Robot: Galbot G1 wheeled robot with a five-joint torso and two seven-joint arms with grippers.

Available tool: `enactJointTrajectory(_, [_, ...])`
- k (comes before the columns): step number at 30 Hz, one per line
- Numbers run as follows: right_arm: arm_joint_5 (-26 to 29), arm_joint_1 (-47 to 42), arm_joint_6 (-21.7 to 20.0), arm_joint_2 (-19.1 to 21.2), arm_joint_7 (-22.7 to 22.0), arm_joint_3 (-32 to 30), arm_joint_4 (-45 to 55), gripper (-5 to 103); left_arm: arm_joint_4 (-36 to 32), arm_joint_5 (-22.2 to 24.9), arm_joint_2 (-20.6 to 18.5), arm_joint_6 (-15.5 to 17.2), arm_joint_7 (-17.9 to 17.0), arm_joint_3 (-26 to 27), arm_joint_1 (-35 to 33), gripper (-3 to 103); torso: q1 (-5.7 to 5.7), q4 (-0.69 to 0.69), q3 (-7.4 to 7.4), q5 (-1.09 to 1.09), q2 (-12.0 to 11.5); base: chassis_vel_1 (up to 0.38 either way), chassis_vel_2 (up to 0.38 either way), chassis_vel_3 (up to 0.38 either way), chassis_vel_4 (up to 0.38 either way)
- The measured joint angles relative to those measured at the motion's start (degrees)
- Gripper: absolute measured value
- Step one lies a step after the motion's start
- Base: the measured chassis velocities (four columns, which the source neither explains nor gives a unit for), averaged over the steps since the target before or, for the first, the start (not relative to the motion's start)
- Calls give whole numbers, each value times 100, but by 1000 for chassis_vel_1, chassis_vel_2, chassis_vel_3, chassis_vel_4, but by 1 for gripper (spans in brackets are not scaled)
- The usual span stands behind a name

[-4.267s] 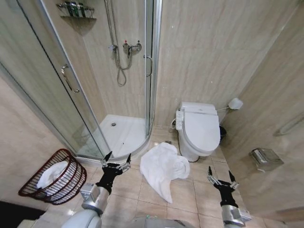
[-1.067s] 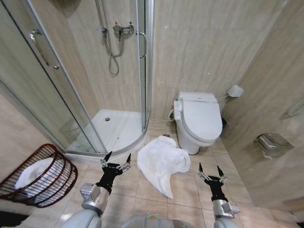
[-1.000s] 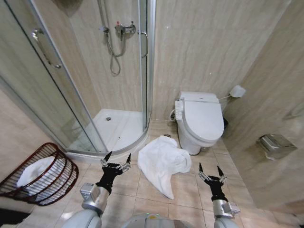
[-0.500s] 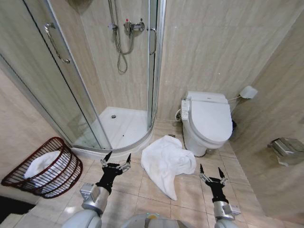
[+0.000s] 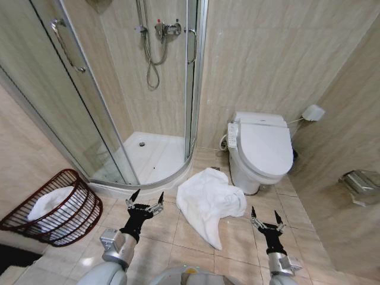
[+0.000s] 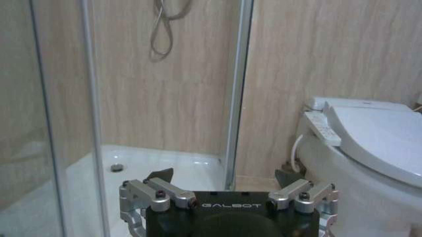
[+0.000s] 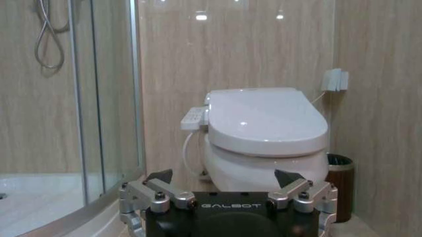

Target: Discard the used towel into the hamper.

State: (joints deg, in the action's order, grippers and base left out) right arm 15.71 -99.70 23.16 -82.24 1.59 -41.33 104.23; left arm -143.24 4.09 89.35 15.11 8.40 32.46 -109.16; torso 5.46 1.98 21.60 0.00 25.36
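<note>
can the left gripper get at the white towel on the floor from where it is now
Probably yes. The left gripper is open and empty, and the towel lies just to its right on bare floor tiles, with nothing between them.

1. The right gripper [image 7: 226,178] stands open and empty, its two dark fingertips [image 7: 160,176] spread wide apart above a black body marked GALBOT.
2. Beyond it, a white toilet [image 7: 264,136] sits with its lid closed against a beige tiled wall [image 7: 250,44].
3. A control panel [image 7: 193,117] juts from the seat's side.
4. A small brown bin [image 7: 341,186] stands beside the toilet.
5. A glass shower door [image 7: 105,98] curves along a white tray [image 7: 39,197]; a hose [image 7: 49,34] hangs inside.
</note>
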Motion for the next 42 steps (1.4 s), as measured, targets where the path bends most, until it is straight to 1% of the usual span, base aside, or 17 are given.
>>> enactJointTrajectory(11, [22,16,129,53,-20,-36,-139,100,0,0,1,0,0,0,0,100,-78,3,-125,0,-202,19,24,28,25])
enactJointTrajectory(26, [81,85,278,218,-31,-59,-495,100,0,0,0,0,0,0,0,100,-202,2,-307,0,-510,0,0,0,0])
enactJointTrajectory(30, [80,180,275,236,-17,-46,-590,100,0,0,0,0,0,0,0,100,-250,2,-375,0,-627,0,0,0,0])
enactJointTrajectory(34, [79,286,273,270,-15,-51,-726,100,0,0,1,0,0,0,0,100,-271,2,-424,0,-697,0,0,0,0])
enactJointTrajectory(37, [84,475,274,371,-31,-72,-963,100,0,0,0,0,0,0,0,100,-302,2,-477,0,-781,0,0,0,0])
enactJointTrajectory(42, [94,565,273,418,-36,-41,-1115,100,0,0,0,0,0,0,0,100,-342,2,-538,-1,-884,0,0,0,0])
